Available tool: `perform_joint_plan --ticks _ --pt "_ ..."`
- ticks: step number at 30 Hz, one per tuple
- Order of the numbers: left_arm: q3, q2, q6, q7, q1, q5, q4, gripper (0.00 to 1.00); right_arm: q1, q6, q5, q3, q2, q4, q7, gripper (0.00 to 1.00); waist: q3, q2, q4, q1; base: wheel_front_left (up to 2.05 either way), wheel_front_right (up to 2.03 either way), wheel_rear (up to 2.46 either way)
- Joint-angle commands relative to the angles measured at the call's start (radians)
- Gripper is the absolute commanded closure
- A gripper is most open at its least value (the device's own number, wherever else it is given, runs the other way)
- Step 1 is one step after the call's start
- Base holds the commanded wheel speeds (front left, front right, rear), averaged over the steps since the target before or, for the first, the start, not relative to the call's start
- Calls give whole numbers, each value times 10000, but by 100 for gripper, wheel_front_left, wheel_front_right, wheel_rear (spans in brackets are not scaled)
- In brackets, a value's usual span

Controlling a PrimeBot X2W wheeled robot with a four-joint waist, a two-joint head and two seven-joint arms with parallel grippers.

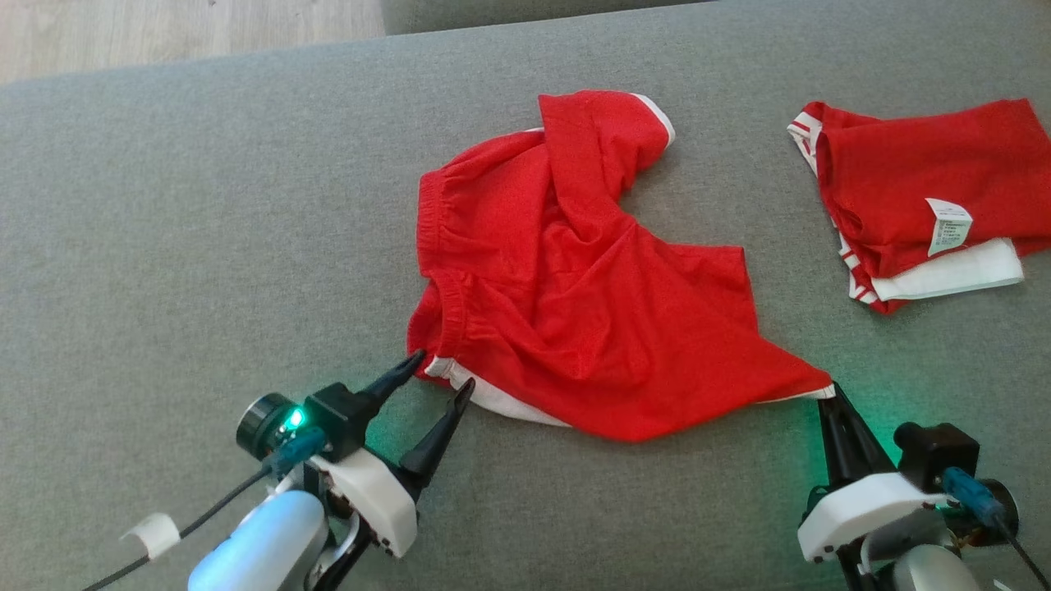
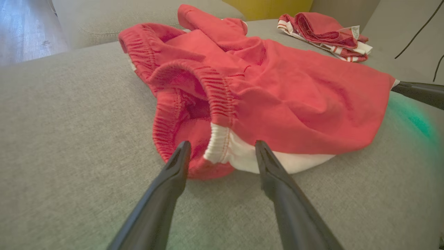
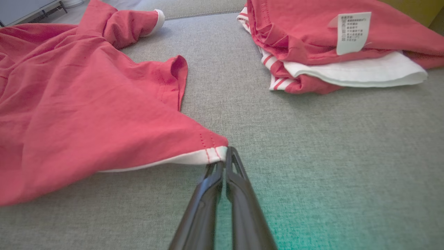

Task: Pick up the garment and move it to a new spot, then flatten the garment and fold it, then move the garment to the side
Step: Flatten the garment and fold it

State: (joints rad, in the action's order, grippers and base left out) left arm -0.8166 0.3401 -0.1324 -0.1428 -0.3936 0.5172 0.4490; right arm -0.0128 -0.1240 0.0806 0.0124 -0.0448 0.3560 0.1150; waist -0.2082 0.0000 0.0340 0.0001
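Crumpled red fabric garment with white trim (image 1: 575,295) is lying mid grey upholstered cushion (image 1: 164,205).
left gripper (image 1: 444,368) is sitting wide open at the waistband corner; right gripper (image 1: 829,394) is pinching the hem corner.

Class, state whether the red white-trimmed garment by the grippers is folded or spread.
Spread but crumpled: the red white-trimmed garment lies loose, one flap turned over, waistband bunched.

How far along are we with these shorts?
Done: nothing I can confirm; the shorts lie crumpled, unfolded. In hand: right claw pinches a hem corner, left claw is open astride the waistband corner. Left: flatten, fold, move aside.
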Motion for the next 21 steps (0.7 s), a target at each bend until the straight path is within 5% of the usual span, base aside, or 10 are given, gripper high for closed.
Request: perform_joint_plan --ticks 1,2,3,12,21 --pt "247 296 18 -10 -435 52 -177 19 -235 -67 42 -242 -55 -227 122 100 -4 0 -5 -1 0 0 0" --pt "145 300 18 50 -463 134 -128 79 -239 -67 49 -253 -55 -228 126 100 -8 0 -8 -1 0 0 0" --pt "38 316 18 80 -499 205 -109 100 -251 -67 53 -265 -55 -231 124 100 -11 0 -13 -1 0 0 0" --pt "26 655 58 -488 -839 422 -284 100 -530 -67 -67 -309 -55 -527 285 100 164 0 -138 -1 0 0 0" --pt "1409 1274 481 -895 -1344 1074 -2132 100 -1839 -67 -411 -501 -459 -2193 -162 100 686 0 -139 -1 0 0 0"
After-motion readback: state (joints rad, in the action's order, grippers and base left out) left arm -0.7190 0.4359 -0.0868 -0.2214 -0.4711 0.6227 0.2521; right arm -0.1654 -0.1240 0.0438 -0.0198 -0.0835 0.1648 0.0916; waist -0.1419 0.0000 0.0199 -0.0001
